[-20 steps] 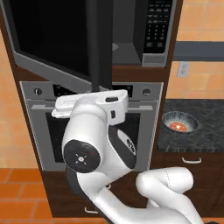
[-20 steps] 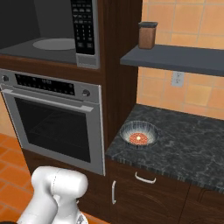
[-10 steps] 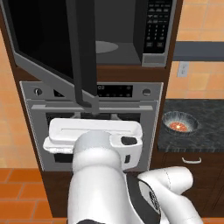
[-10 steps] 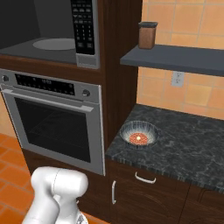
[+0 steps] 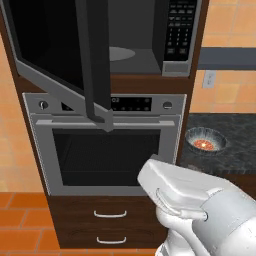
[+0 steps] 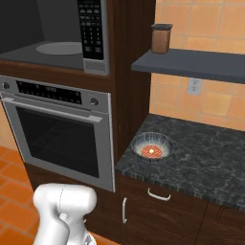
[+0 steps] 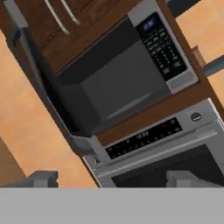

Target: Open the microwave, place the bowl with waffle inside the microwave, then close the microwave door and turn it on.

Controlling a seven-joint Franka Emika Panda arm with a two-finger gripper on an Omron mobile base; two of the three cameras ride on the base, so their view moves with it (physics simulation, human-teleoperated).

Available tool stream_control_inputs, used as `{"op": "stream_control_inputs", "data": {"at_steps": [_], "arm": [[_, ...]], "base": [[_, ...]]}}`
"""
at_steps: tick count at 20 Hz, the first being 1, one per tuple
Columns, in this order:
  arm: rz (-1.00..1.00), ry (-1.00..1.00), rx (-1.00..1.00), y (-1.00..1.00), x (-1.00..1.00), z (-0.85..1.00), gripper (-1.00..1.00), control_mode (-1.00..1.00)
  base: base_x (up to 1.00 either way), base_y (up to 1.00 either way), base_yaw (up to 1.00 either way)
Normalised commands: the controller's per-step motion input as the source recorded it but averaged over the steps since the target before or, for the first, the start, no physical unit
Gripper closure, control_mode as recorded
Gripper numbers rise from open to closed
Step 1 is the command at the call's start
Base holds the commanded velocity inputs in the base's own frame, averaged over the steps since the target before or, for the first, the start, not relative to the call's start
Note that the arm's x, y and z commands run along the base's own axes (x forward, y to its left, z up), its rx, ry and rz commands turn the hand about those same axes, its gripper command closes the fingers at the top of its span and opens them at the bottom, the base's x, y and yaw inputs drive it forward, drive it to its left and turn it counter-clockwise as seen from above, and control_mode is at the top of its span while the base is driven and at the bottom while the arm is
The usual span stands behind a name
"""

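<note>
Microwave: upper half of the left base frame, cavity open to view, grey turntable inside, keypad column on its right.
Microwave door: swung wide out, seen at the upper left of the left base frame; its long dark handle bar hangs down across the front of the oven below.
My claw: in the hand view my two finger tips rise far apart at the bottom edge, nothing between them; they point at the microwave and the oven's control strip.
Bowl: on the dark stone counter, right of the oven; lower middle of the right base frame, right middle of the left base frame.
Waffle: reddish patch lying inside the bowl.
Right base view adds: a brown jar on the grey shelf above the counter, and a wall socket under that shelf.
Hand view adds: a rolled look into the cavity with the door edge on at the left.
</note>
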Motion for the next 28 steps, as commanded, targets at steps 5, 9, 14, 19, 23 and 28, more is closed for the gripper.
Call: {"op": "stream_control_inputs", "data": {"at_steps": [5, 9, 14, 19, 23, 28], "arm": [[0.27, 0.12, 0.58, -0.88, 0.08, 0.21, -1.00, -1.00], [0.08, 0.11, 0.67, -1.00, 0.46, 0.53, -1.00, -1.00], [0.07, 0.17, 0.43, -0.56, 0.68, 0.14, -1.00, -1.00], [0.00, 0.43, 0.04, 0.24, 0.88, -0.15, -1.00, -1.00], [0.12, 0.14, 0.05, 0.39, 0.35, -0.09, -1.00, -1.00], [0.39, 0.15, 0.11, 0.30, 0.29, 0.00, -1.00, -1.00]], "base": [[0.00, 0.00, 0.00], [0.00, 0.00, 0.00], [0.00, 0.00, 0.00], [0.00, 0.00, 0.00], [0.00, 0.00, 0.00], [0.00, 0.00, 0.00]]}}
